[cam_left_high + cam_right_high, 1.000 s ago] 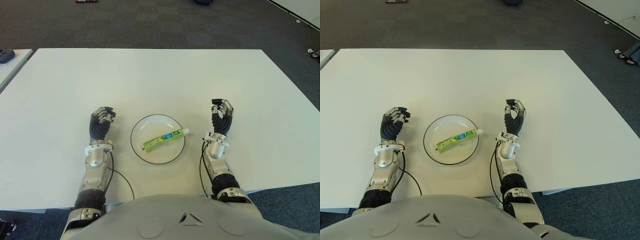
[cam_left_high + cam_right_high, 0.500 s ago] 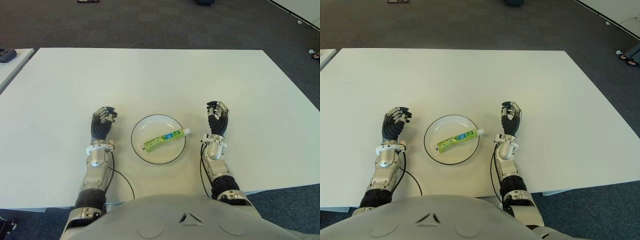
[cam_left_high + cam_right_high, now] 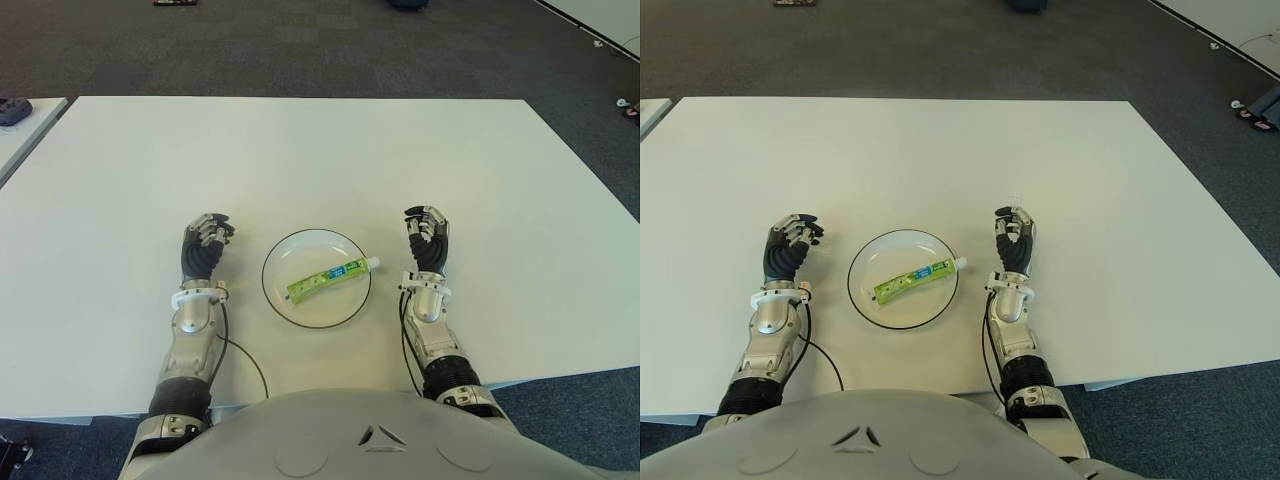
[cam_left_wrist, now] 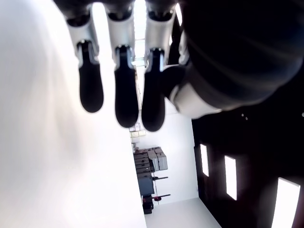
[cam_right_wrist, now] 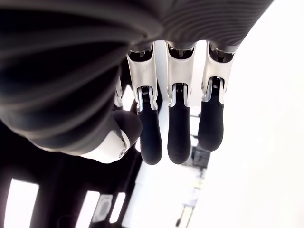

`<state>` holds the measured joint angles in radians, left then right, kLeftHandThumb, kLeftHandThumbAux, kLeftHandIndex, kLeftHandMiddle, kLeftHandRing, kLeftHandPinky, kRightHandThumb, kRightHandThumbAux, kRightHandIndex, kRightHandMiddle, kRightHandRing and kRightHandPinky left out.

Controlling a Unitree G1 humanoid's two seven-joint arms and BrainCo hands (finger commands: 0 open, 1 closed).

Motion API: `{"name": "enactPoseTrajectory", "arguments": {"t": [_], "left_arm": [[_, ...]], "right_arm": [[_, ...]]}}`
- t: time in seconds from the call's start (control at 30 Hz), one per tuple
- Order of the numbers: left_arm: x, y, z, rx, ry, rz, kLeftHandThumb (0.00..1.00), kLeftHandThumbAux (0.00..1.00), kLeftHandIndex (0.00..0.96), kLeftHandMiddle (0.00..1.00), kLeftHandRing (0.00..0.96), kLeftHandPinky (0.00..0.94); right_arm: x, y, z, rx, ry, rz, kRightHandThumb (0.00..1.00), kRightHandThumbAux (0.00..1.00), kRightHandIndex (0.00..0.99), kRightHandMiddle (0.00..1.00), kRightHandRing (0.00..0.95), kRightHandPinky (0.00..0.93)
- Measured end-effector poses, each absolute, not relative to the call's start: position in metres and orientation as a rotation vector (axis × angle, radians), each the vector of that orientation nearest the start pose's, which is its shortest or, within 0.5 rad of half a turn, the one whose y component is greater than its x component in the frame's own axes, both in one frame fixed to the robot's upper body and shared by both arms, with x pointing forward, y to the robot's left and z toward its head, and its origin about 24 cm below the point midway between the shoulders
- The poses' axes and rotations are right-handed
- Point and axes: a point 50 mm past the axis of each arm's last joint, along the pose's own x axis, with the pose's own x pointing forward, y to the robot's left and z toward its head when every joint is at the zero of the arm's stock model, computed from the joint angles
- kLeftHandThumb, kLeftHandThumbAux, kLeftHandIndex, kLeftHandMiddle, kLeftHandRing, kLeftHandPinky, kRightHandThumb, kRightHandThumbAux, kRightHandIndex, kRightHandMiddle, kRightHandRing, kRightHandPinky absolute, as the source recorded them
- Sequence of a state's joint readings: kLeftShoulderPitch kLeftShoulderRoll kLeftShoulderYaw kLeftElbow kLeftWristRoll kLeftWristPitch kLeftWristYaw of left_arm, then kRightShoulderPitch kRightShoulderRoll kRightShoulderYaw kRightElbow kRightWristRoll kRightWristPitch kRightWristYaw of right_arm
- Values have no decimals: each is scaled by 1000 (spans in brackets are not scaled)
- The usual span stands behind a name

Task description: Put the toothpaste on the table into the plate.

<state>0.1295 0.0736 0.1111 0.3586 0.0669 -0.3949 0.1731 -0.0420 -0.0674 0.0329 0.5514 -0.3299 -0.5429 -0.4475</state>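
Spreading wide beneath everything is the white bench (image 3: 300, 150), carrying both arms and the task's things near its front edge. Over the last second the right robot hand (image 3: 425, 240) has drawn back toward the robot's body and dropped closer to the bench, so it now shows just beside the plate (image 3: 284, 257) on that plate's right, clear of the rim. Its fingers (image 5: 179, 128) hang loosely curled with nothing between them, as the right wrist view shows. I read that retreat as a withdrawal after release: the placing looks finished and nothing seems left but to settle the arm.

To the left of that right robot hand, the plate is a shallow round white dish with a dark rim. Inside it lies the toothpaste (image 3: 325, 279), a green tube lying flat and slanted, its white cap (image 3: 373, 263) toward the right robot hand and reaching about to the rim; whether the cap overhangs it I cannot tell. Nothing else is in the plate.

The left robot hand (image 3: 203, 247) shows on the plate's far side from the right one, idle, its fingers (image 4: 126, 97) likewise loosely curled and holding nothing.
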Motion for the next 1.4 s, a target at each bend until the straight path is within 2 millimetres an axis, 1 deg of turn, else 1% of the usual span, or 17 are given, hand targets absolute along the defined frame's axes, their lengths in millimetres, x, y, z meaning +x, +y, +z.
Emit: {"name": "enactPoseTrajectory", "arguments": {"t": [0.13,0.2,0.3,0.4,0.57,1.0,1.23,1.4], "left_arm": [[204,206,-26,151,76,285,703,722,430,539,518,490],[204,206,-26,151,76,284,703,722,430,534,514,488],[204,206,-26,152,76,284,703,722,430,531,512,488],[204,206,-26,152,76,285,703,721,430,528,511,492],[204,206,-26,156,76,282,702,721,430,521,508,492],[204,206,-26,162,76,280,702,722,429,510,498,486],[204,206,-26,163,82,281,703,722,429,517,505,497],[204,206,-26,163,85,281,703,722,429,517,508,498]], "right_arm": [[237,-160,-18,-434,-89,-112,701,735,428,534,547,586],[237,-162,-19,-494,-79,-59,703,734,429,559,570,589],[237,-166,-22,-555,-61,-22,704,733,429,570,580,588],[237,-168,-23,-578,-49,-11,706,732,430,575,582,579],[238,-168,-25,-587,-37,1,707,732,429,567,565,553],[239,-168,-24,-579,-38,-2,707,733,428,537,538,529],[239,-168,-24,-556,-31,-4,707,734,427,517,520,519],[239,-168,-24,-538,-28,-5,706,735,427,529,539,577]]}}
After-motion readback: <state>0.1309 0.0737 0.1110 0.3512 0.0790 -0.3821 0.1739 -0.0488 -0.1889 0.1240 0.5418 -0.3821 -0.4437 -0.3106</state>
